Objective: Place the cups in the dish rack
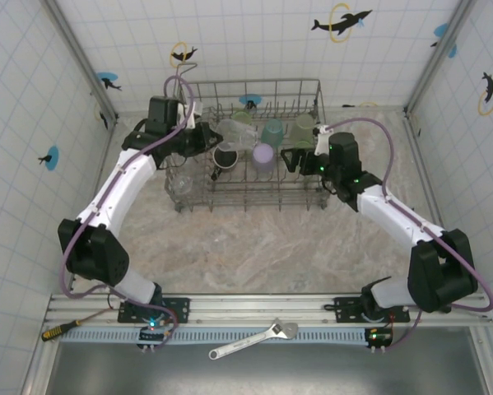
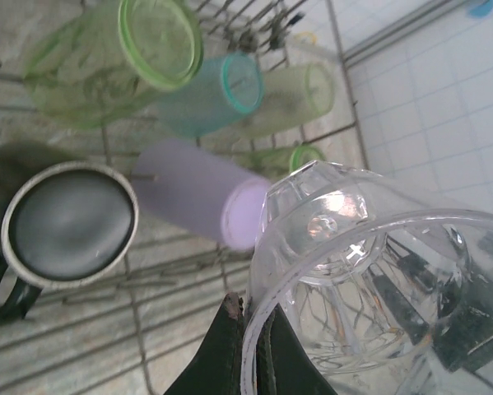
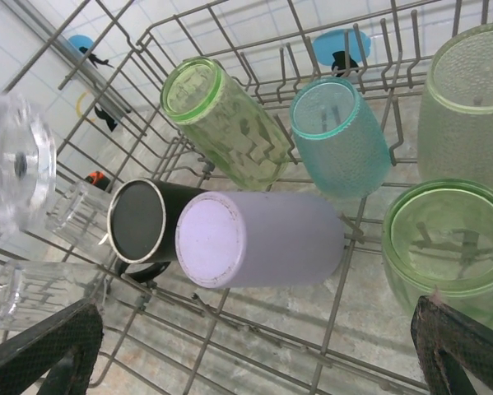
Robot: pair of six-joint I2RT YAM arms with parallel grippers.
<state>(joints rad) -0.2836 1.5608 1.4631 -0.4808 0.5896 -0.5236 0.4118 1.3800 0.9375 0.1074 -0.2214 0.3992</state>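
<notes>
Closest to our left wrist lens is a clear cup, tipped with its mouth toward us and taking up the lower right of that frame. Our left gripper is clamped on its rim at the bottom edge, with a dark finger on either side of the wall. From above, this cup hangs over the upper left part of the dish rack. The rack stands on the table against the back wall, upper centre of the frame.

We read the right wrist view from left to right. Two clear tumblers sit at the left edge. We think they lie in the rack's end section, though the wires make that hard to judge. Next is a black cup, its mouth facing us, touching a lavender cup that stands on end on the rack floor. Above these a green cup leans among the tines, with a teal cup just beside it. A pale green cup fills the upper right corner. A second green cup sits below it, near our finger.

Our right gripper is spread wide, its fingers at the two lower corners, grasping nothing.
</notes>
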